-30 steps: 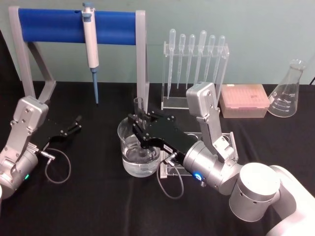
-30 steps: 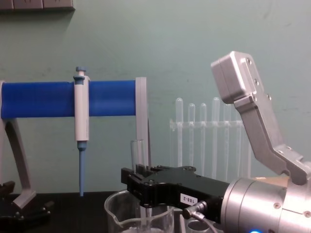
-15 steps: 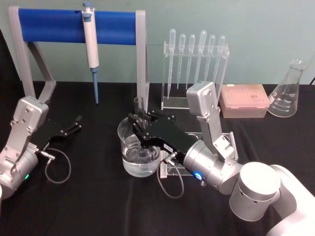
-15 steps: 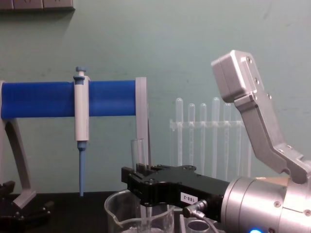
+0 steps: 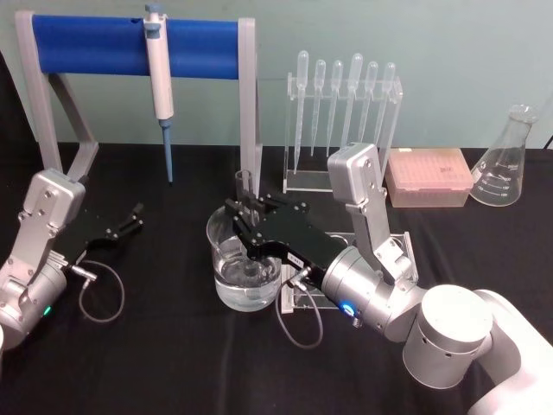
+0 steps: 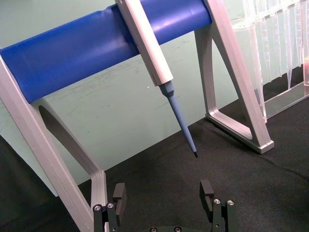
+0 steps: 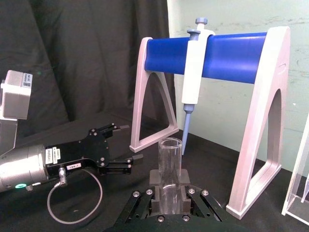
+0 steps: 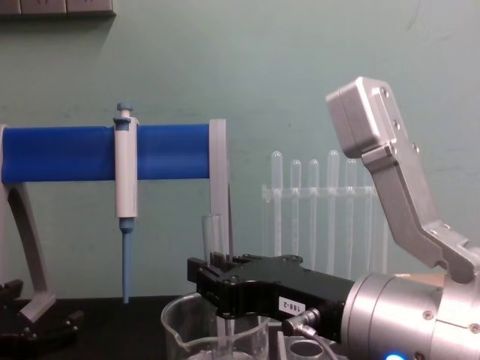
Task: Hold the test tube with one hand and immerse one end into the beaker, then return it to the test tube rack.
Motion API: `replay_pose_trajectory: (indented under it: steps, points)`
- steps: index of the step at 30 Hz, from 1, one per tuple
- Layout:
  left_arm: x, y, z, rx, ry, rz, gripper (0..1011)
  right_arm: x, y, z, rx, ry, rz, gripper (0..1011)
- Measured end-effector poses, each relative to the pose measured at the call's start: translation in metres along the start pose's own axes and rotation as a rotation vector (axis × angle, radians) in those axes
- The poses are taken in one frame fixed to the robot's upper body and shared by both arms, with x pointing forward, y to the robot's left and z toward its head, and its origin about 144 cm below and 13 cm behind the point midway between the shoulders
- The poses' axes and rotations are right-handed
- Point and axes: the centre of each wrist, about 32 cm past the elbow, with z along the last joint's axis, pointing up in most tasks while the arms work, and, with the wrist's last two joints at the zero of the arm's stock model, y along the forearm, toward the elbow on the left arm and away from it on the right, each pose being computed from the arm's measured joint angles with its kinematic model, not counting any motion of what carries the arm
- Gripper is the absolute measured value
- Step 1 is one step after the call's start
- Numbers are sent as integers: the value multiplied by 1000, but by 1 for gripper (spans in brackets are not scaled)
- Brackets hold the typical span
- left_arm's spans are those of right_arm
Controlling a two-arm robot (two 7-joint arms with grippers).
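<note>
Upright, test tube [image 5: 244,185] dips into liquid-holding beaker [image 5: 223,290], clamped by right end effector [image 5: 245,213].

The head view looks forward and down from above the near edge and takes in the whole table [image 5: 173,363]. The chest view sits lower and faces level across it, close behind the right gripper [image 8: 219,279]. The left wrist view looks low and toward the far side, past the left gripper [image 6: 162,193]. The right wrist view faces left past the test tube [image 7: 170,169]. All 4 views share the blue stand [image 5: 130,47].
</note>
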Motion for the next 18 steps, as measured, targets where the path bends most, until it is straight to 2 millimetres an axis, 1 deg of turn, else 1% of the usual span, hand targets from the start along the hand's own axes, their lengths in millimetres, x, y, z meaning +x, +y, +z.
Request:
replay_pose_trajectory:
  steps: [18]
  points:
    - [0, 0, 0, 0, 0, 0, 1000, 0, 0, 0, 0, 0, 0, 226]
